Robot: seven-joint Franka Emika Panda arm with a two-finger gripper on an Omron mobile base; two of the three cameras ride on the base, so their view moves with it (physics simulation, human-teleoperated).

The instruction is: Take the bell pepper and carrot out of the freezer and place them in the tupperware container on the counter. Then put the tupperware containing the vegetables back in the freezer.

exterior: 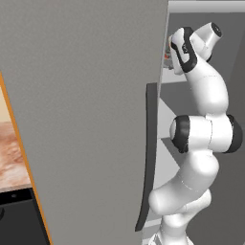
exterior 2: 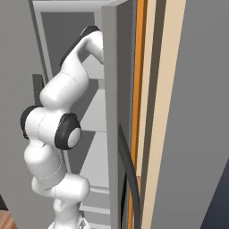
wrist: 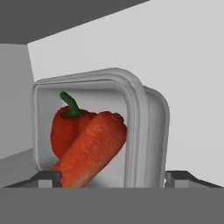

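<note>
1. In the hand view the gripper (wrist: 113, 178) has its jaws spread wide, one dark fingertip (wrist: 47, 178) low on the left and the other low on the right, and nothing is clamped between them.
2. The tray (wrist: 146, 127) sits between those tips, its right wall just inside the right tip; I cannot tell whether either tip touches it.
3. There is one tray, grey with rounded corners and a raised rim, seen with its open side facing the camera.
4. Inside it lie two vegetables: one red pepper (wrist: 63, 127) with a green stem, and one carrot (wrist: 92, 151), orange-red and long.
5. The carrot leans diagonally across the front of the pepper, touching it, with its lower end near the left fingertip.
6. The tray rests on a pale shelf (wrist: 188, 87) inside the freezer (exterior: 86, 95), with a darker wall to the left and a dark ceiling strip above.
7. To the right of the tray the shelf runs on as open pale surface; to the left the gap to the side wall is narrow.
8. In the left base view the white arm (exterior: 206, 134) rises at the right and reaches up past the edge of the open grey door, which carries one long dark handle (exterior: 148, 158).
9. In the right base view the arm bends into the cabinet to the left of the door edge and an orange panel (exterior 2: 141, 89).
10. At the far left of the left base view a strip of counter (exterior: 12, 153) shows, well apart from the arm.
</note>
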